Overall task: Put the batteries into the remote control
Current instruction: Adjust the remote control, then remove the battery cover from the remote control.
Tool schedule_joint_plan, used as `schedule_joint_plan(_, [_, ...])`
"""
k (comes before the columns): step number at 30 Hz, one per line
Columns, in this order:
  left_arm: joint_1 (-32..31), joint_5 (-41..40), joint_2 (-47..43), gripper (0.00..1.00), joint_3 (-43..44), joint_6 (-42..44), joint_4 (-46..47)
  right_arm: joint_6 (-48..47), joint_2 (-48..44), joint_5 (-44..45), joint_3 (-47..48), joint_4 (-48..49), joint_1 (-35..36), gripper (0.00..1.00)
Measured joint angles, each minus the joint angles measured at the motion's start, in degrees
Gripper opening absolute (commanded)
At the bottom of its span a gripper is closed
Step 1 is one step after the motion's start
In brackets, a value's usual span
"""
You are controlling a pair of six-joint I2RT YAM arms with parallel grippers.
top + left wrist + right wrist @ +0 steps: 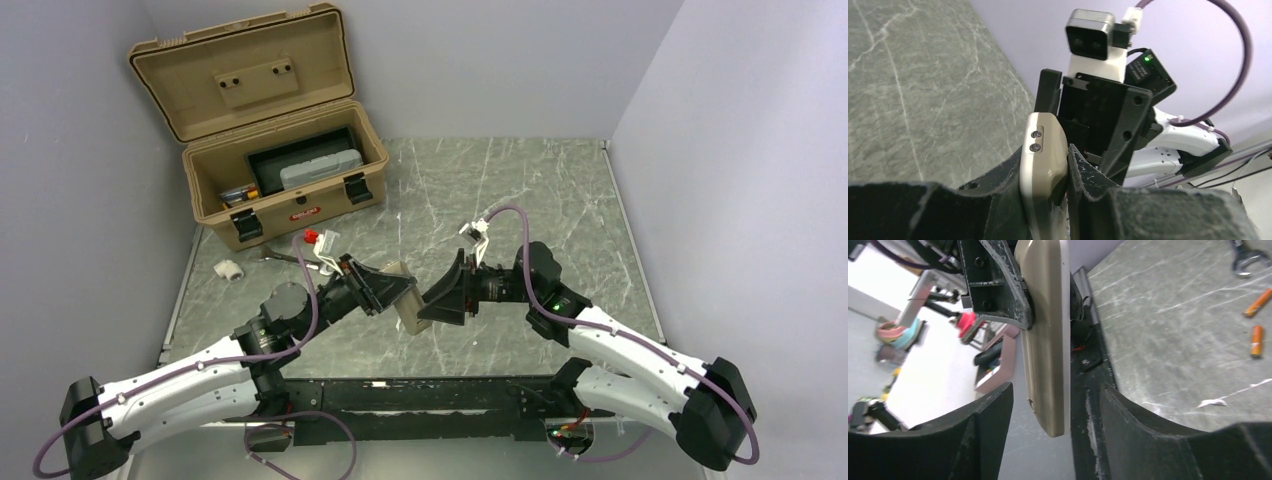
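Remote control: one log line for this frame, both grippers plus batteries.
left gripper: shut on remote control | right gripper: open, straddling its free end | batteries: two loose on table

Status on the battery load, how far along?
Done: remote control held off the table, clamped in the left gripper. In hand: right gripper jaws open either side of its free end, not gripping. Left: two batteries lie loose on the table, none visibly loaded.
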Motion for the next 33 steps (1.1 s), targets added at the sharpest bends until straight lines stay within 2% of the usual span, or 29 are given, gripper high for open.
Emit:
schedule_joint_plan(5, [0.0, -2.73, -1.25, 0.0, -0.09, -2.16, -4.66, -6.86, -3.32, 4.81, 2.1, -8.52, -0.11, 0.71])
schedule_joint_plan(9, [0.0, -5.97, -3.72, 0.0, -0.35, -5.03, -8.94, -13.62, -6.73, 10.03, 5.18, -15.15, -0.11, 0.68])
schedule_joint_plan(12, [0.07, -8.22, -5.75, 0.0, -1.55, -8.04, -10.99, -18.47, -8.2, 12.76, 6.27, -17.53, -0.11, 0.63])
schedule_joint_plan(16, [1.33, -9.7, -7.45, 0.0, -3.91, -13.88, -13.6, -25.4, -10.36, 15.15, 6.21, -19.85, -0.11, 0.62])
schedule_joint_plan(23, [3.1, -8.94, -7.56, 0.0, -6.71, -19.82, -14.29, -36.83, -15.85, 13.55, 4.9, -19.56, -0.11, 0.6])
schedule_joint_plan(27, [3.13, -7.91, -7.56, 0.0, -6.71, -20.9, -13.94, -43.58, -13.79, 9.33, 6.56, -22.34, -0.11, 0.49])
schedule_joint_plan(33, [3.37, -6.45, -7.56, 0.0, -6.71, -21.75, -13.42, -53.0, -9.44, 1.51, 9.66, -27.1, -0.11, 0.46])
